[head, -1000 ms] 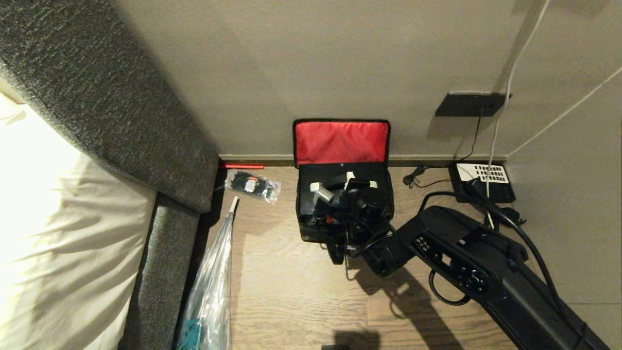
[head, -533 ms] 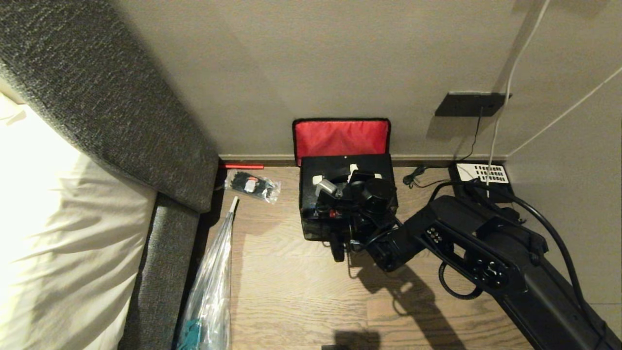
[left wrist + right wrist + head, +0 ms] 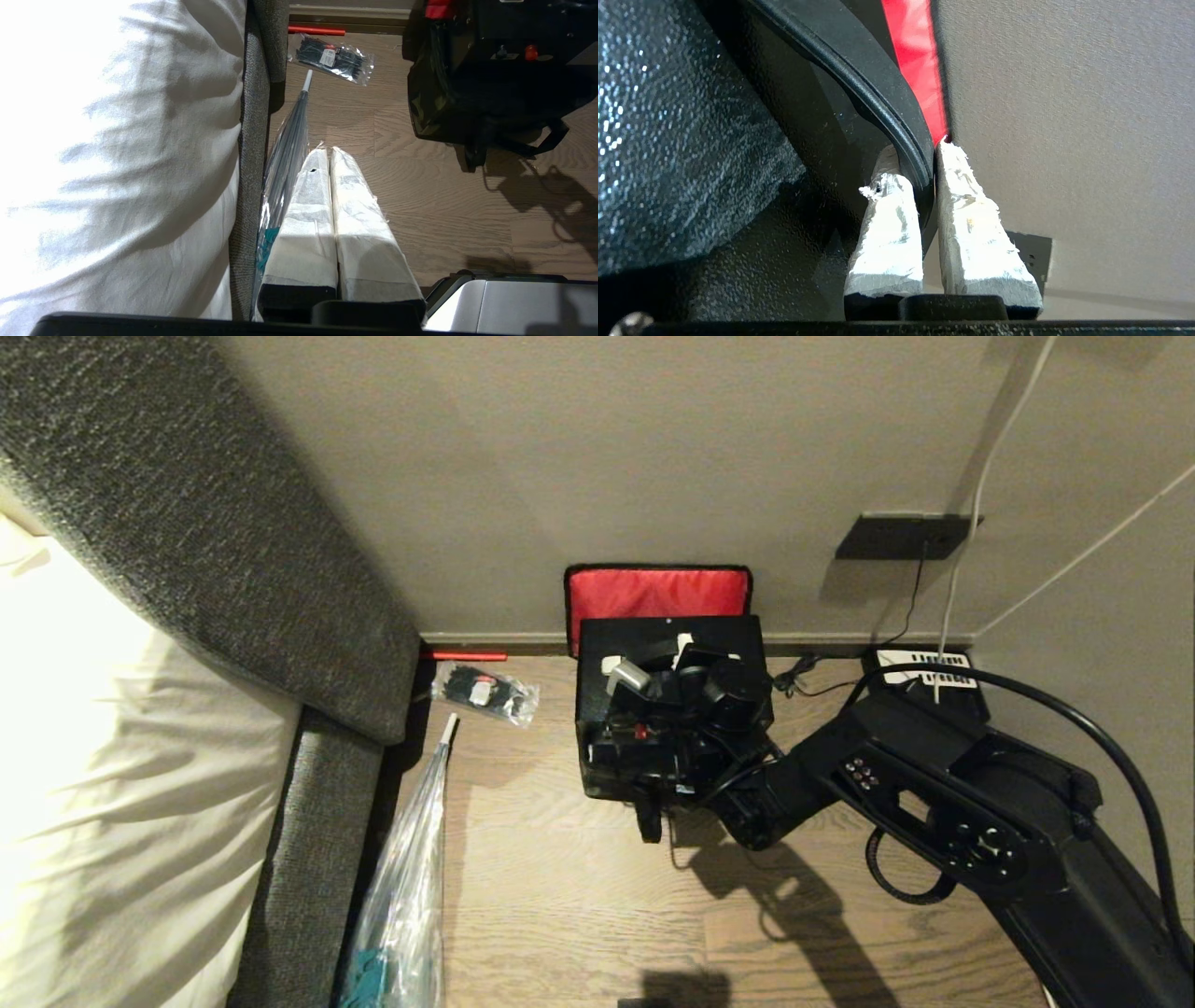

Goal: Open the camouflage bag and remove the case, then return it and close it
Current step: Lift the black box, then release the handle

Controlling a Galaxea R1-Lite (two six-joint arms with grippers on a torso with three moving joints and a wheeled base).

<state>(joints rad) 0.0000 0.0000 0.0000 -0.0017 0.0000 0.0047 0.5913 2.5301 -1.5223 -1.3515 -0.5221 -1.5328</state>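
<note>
My right gripper [image 3: 927, 186] is clamped on the carrying handle of the case [image 3: 667, 649], one taped finger [image 3: 887, 228] on each side of it. The case hangs up out of the camouflage bag [image 3: 611, 775], which sits on the wood floor [image 3: 560, 896] against the wall [image 3: 597, 448] with its red-lined lid [image 3: 658, 593] propped open behind.

The relation that matters: the case lies ahead of my fingertips and directly over the bag's mouth, wall beyond it, its long axis running crosswise to my fingers, parallel to the baseboard. I judge removal needs more lift, then a pull back toward the wrist, away from the wall, to clear the front lip.

Right arm is the near one. Left gripper [image 3: 329, 161] is parked well off to the side, fingers pressed together on nothing, over the floor beside the bed [image 3: 117, 140] and a furled umbrella [image 3: 289, 140].

Against the earlier frames: the case's top edge has climbed, now covering the lower half of the red lining where a second ago nearly all the lining showed. My forearm has swung up and now hides more of the phone [image 3: 920, 663] at the wall. The clear packet [image 3: 485, 693] of black ties has not moved.
</note>
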